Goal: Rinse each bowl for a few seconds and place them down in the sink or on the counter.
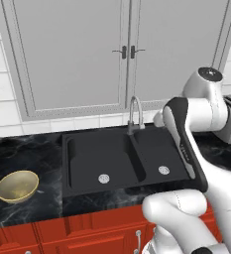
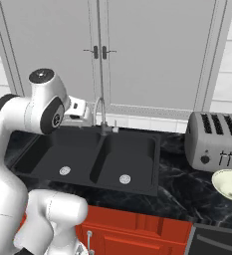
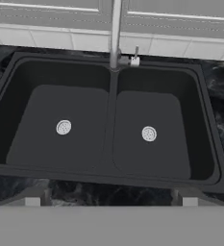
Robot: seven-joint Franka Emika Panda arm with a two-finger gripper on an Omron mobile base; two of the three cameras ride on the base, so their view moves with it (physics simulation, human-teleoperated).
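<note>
The tan-gold bowl (image 1: 17, 186) sits upright on the counter (image 1: 23, 151), left of the black double sink (image 1: 94, 154). At the right end of the counter (image 2: 182, 191), by the toaster, lies the pale cream bowl (image 2: 230, 184). My gripper (image 3: 111, 201) hangs above the front rim of the sink (image 3: 60, 103), looking down into both basins. Its fingertips (image 3: 32, 200) stand wide apart, open, with nothing between them. Both basins are bare, each with a round silver drain. The hand (image 2: 79, 112) is well forward of the faucet (image 2: 101, 115).
A steel faucet (image 1: 134, 113) rises behind the divider between the basins. A silver toaster (image 2: 214, 142) stands on the counter right of the sink. Grey cabinet doors (image 1: 122, 49) cover the wall behind. Red cabinet fronts (image 1: 87, 233) run below the counter.
</note>
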